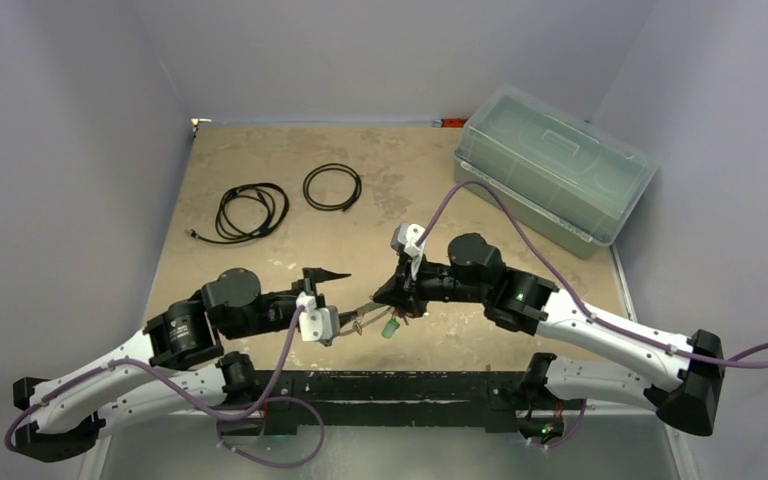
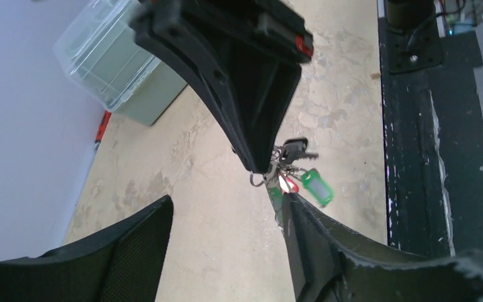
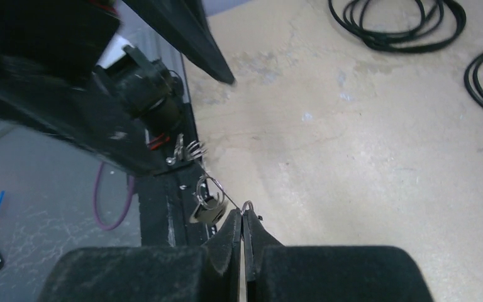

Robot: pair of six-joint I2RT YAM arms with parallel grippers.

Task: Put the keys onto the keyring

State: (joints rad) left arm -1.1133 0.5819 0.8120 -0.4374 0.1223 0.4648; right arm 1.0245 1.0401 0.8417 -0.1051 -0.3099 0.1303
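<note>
Top view: both grippers meet close to the near edge of the table (image 1: 410,170), just beyond the black rail (image 1: 410,385). Bare board lies beyond them. The cables (image 1: 252,212) at far left and the box (image 1: 550,175) at far right are well apart from them. The left gripper (image 1: 350,298) is spread. The keys (image 1: 388,326) are at the tip of the right gripper (image 1: 395,300).

Left wrist: the keys (image 2: 292,170) hang under the right gripper (image 2: 258,165). They sit beside one finger of the left gripper (image 2: 225,201), outside its gap.

Right wrist: the right gripper (image 3: 242,217) is pressed together, pinching the thin keyring (image 3: 246,206). The left gripper is just left of it.
</note>
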